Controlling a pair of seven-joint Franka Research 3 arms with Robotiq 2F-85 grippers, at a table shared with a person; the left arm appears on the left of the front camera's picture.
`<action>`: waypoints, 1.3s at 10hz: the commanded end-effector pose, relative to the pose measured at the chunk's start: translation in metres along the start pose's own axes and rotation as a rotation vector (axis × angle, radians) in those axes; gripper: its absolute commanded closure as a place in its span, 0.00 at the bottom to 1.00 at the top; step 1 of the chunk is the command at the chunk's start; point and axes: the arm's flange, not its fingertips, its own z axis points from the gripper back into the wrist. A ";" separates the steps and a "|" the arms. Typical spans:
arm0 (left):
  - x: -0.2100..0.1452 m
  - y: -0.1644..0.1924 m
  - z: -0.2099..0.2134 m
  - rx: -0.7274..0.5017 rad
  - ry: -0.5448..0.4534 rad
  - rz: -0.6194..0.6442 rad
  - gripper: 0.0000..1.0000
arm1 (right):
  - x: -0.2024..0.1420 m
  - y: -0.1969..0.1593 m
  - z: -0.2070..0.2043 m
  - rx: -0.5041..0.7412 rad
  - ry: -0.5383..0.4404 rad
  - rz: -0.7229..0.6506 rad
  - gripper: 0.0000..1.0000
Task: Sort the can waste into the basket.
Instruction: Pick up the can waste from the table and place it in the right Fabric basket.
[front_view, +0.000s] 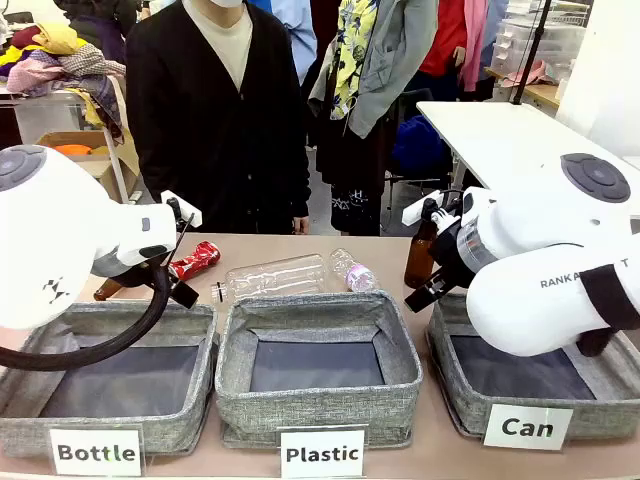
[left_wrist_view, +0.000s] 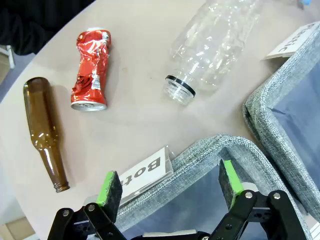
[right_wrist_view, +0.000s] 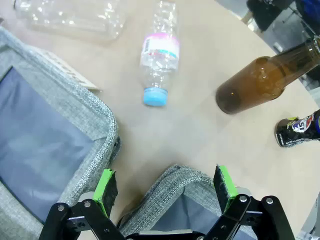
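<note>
Looking at the crushed red can (front_view: 195, 260) first: it lies on its side on the table (front_view: 320, 248) at the far left, behind the "Bottle" basket (front_view: 195, 345). From the front its long axis runs on a diagonal, lower left to upper right. The left wrist view shows way more of it: the can (left_wrist_view: 91, 69) runs roughly up-down in that picture, silver-rimmed end toward the camera, roughly parallel to a lying brown bottle (left_wrist_view: 45, 130) just beside it but apart.

The black can (right_wrist_view: 298, 131) turns up in the right wrist view, near an upright brown bottle (right_wrist_view: 260, 80). The picture's right edge cuts it off, so I can't tell which end is which. From the front, the right arm hides that spot.

The "Can" basket (front_view: 460, 400) sits at the right end of the row, with part of it behind the arm.

Left gripper (left_wrist_view: 170, 184) and right gripper (right_wrist_view: 165, 184) both have jaws spread wide, nothing in them, each hanging over a grey basket rim.
</note>
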 end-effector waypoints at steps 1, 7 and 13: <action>0.000 0.001 0.000 0.001 0.000 0.001 0.00 | 0.000 0.000 0.000 0.000 0.000 0.000 0.00; 0.000 0.001 0.000 0.001 0.000 0.001 0.00 | 0.000 0.000 0.000 0.000 0.000 0.000 0.00; 0.000 0.001 0.000 0.001 0.000 0.001 0.00 | 0.000 0.000 0.000 0.000 0.000 0.000 0.00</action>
